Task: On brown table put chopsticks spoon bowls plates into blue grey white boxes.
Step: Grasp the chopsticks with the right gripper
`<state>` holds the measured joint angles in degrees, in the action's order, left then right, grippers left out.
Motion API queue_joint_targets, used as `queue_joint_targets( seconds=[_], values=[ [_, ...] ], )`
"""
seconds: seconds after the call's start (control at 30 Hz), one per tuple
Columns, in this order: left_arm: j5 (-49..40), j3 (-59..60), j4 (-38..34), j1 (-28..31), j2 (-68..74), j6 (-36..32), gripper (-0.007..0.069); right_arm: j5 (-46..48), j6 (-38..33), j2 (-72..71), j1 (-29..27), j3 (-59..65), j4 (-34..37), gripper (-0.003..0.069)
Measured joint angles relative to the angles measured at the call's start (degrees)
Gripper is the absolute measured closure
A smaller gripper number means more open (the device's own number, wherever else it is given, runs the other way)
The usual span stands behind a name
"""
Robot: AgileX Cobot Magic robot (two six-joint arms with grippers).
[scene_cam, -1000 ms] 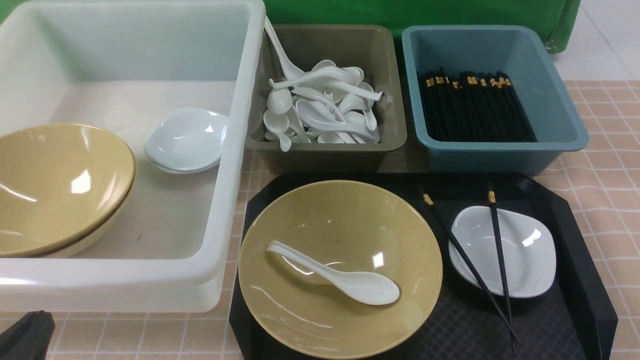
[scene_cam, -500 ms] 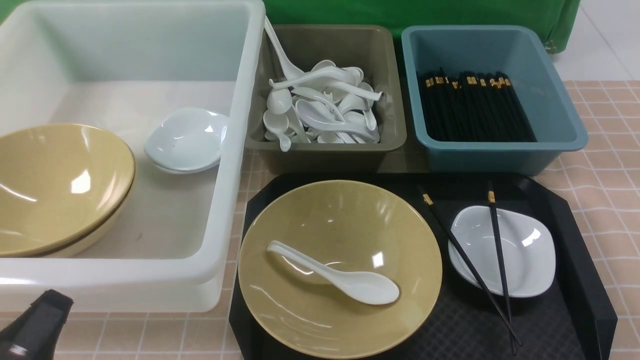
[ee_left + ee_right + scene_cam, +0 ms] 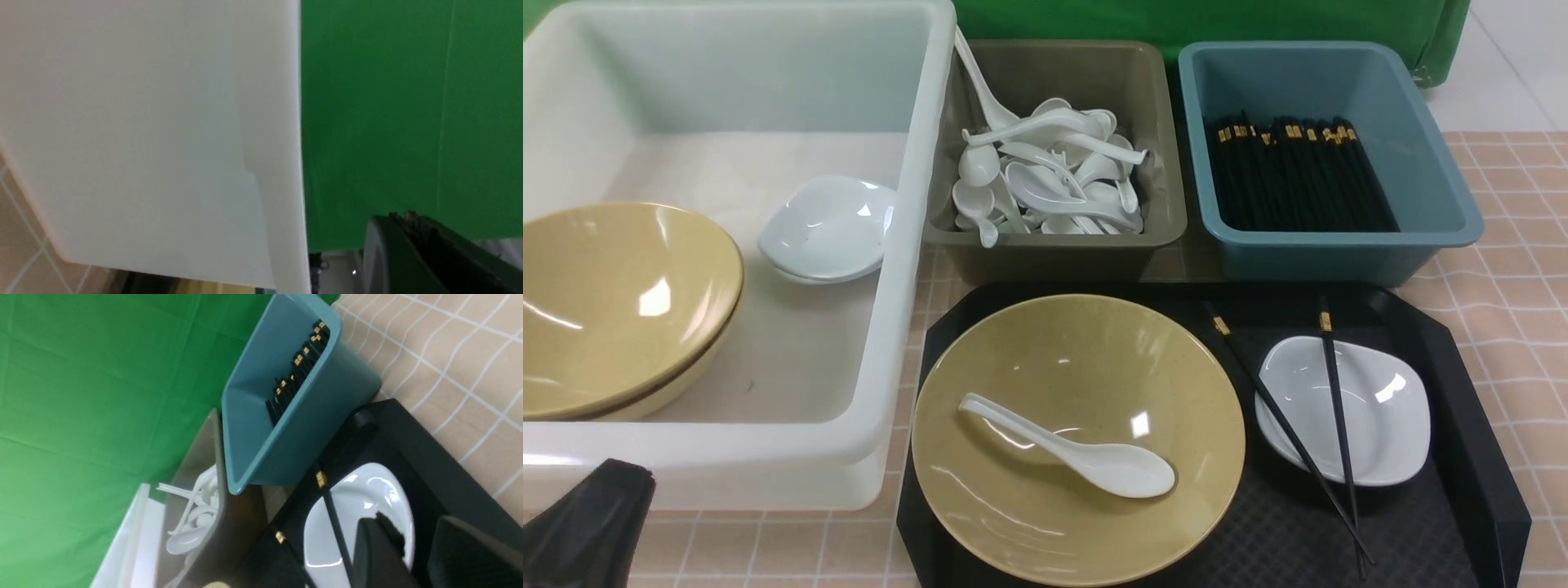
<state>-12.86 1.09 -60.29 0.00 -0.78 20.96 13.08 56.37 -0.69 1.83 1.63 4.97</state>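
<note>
White plate point(image 3: 359, 498) sits on the black tray point(image 3: 1474, 457); over the tray my right gripper point(image 3: 412, 528) is spread, and left of the tray my left gripper point(image 3: 588, 523) is pressed together.

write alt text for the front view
A black tray on a tiled table holds a tan bowl with a white spoon in it and a small white dish with two black chopsticks across it. At left is a white box with bowls and dishes; behind, a grey box of spoons and a blue box of chopsticks.
</note>
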Motion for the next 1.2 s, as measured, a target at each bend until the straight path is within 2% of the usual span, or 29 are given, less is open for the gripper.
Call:
queue_joint_targets(
  seconds=[0.1,0.17,0.23,0.27,0.33,0.4,0.43,0.47,0.5,0.57,0.63,0.77,0.87,0.9,0.93,0.97,1.0,1.07,1.2],
  values=[
    [-4.05,-4.56,0.3,0.0,0.0,-11.22,0.062,-1.81,-5.46,0.0,0.0,0.0,0.07,0.0422],
    [-6.65,-10.33,1.57,0.0,0.06,-22.62,0.062,-0.09,-10.91,0.0,0.63,-1.63,0.12,0.0433],
    [-9.42,-15.25,4.06,0.0,1.77,-28.08,0.062,2.92,-16.51,0.69,1.58,-4.98,0.12,0.0458],
    [-11.15,-17.86,6.32,0.0,3.94,-30.31,0.062,4.93,-21.71,2.28,2.37,-8.3,0.12,0.0491],
    [-13.09,-20.89,9.87,0.0,6.85,-31.91,0.062,6.91,-25.48,3.83,3.26,-10.83,0.12,0.0519],
    [-18.95,-27.05,19.03,0.0,16.61,-33.34,0.062,13.52,-38.92,12.64,6.02,-20.79,0.12,0.0612],
    [-20.05,-28.15,20.66,0.0,18.21,-33.35,0.062,14.12,-40.78,13.34,6.21,-22.33,0.12,0.0614],
    [-24.27,-32.15,26.24,0.0,23.78,-33.47,0.062,19.3,-46.89,18.51,7.53,-28.0,0.12,0.0622],
    [-26.26,-33.95,28.5,0.0,26.1,-33.55,0.062,20.77,-48.49,20.04,7.8,-29.65,0.12,0.0622],
    [-35.53,-41.89,37.03,0.0,35.36,-33.62,0.062,31.21,-56.77,30.0,8.83,-40.06,0.05,0.0623],
    [-41.83,-46.99,41.59,-0.03,40.85,-34.01,0.062,38.73,-60.77,37.23,9.15,-46.84,0.0,0.0623],
    [-48.82,-54.3,46.82,-3.4,49.11,-34.62,0.062,46.8,-66.36,48.01,9.15,-54.53,0.0,0.0623],
    [-49.72,-57.62,47.92,-11.5,53.68,-34.92,0.062,49.01,-68.58,54.51,9.15,-56.49,0.54,0.0623],
    [-49.83,-57.75,47.93,-12.11,54.18,-34.92,0.062,49.08,-68.7,55.26,9.15,-56.57,0.54,0.0623],
    [-49.94,-58.62,47.97,-17.07,56.07,-35.29,0.062,49.23,-69.49,58.17,9.43,-56.73,0.86,0.0622],
    [-49.94,-58.7,47.97,-18.3,56.3,-35.39,0.062,49.23,-69.62,58.53,9.43,-56.73,0.86,0.0622],
    [-50.02,-59.52,48.44,-23.02,58.51,-35.89,0.062,49.09,-70.08,61.3,10.63,-56.8,0.8,0.0621],
    [-49.93,-60.33,49.09,-27.84,60.88,-36.19,0.062,48.52,-70.22,64.57,12.71,-56.82,0.74,0.0618],
    [-49.11,-62.32,50.57,-35.12,65.94,-36.19,0.062,46.06,-70.07,70.22,17.61,-56.88,0.6,0.0603]
  ],
)
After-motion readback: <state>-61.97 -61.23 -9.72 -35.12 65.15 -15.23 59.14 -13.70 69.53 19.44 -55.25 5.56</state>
